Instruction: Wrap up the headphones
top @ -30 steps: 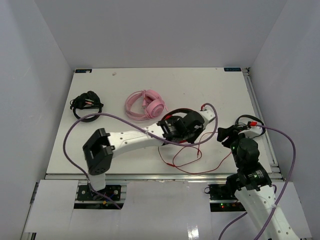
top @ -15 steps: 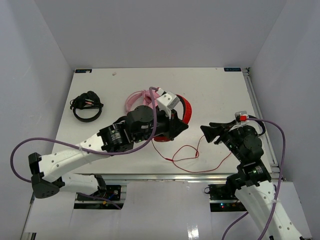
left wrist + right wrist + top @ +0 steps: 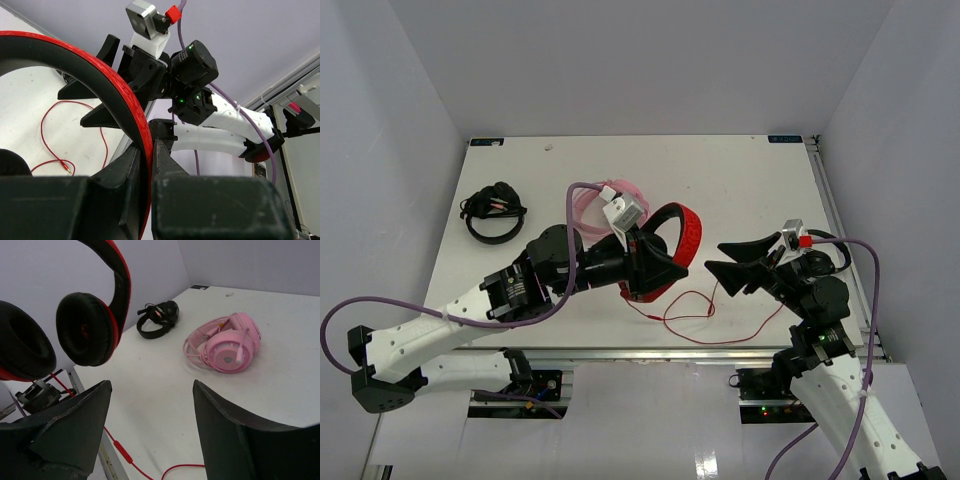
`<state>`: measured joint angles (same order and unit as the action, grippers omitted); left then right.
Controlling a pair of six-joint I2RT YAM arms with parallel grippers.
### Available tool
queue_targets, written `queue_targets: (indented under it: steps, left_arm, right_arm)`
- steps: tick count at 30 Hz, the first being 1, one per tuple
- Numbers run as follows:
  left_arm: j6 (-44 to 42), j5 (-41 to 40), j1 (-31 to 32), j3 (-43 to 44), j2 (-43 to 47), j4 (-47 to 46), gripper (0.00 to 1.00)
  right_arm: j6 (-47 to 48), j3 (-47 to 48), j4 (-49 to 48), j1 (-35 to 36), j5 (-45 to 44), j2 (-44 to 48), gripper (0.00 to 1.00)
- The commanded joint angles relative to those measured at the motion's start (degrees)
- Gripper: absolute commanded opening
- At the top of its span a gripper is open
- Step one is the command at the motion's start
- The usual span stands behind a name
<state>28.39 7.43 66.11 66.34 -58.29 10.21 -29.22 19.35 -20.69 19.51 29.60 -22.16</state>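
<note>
The red headphones hang in the air above the table, held by the band. My left gripper is shut on the red band, with the jaws closed on either side of it. The black ear pads hang at the upper left of the right wrist view. The thin red cable trails from the headphones and loops on the table near the front edge; it also shows in the right wrist view. My right gripper is wide open and empty, just right of the headphones, fingers pointing at them.
Pink headphones lie behind my left wrist, also in the right wrist view. Smaller black headphones lie at the table's left, also in the right wrist view. Purple arm cables loop beside both arms. The table's front edge is close to the cable.
My left arm has lifted the red headphones off the table and turned them upright. My right gripper has moved left toward them and stands wide open.
</note>
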Motion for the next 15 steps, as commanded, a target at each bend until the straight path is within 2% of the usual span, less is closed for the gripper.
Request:
queue_targets:
  steps: [1,9,15]
  left_arm:
    - [0.20,-2.86,-0.10,-0.11,1.30,-3.70,0.00]
    - [0.75,-6.04,-0.10,-0.68,-1.42,-4.25,0.00]
    - [3.04,-25.49,-0.10,1.02,-4.95,1.01,0.00]
  right_arm:
    - [-1.62,0.52,-4.95,-0.15,2.91,1.05,0.73]
    - [0.25,2.57,1.63,-0.08,-0.63,3.56,0.73]
    - [-3.69,4.05,5.66,-0.08,-4.39,3.88,0.72]
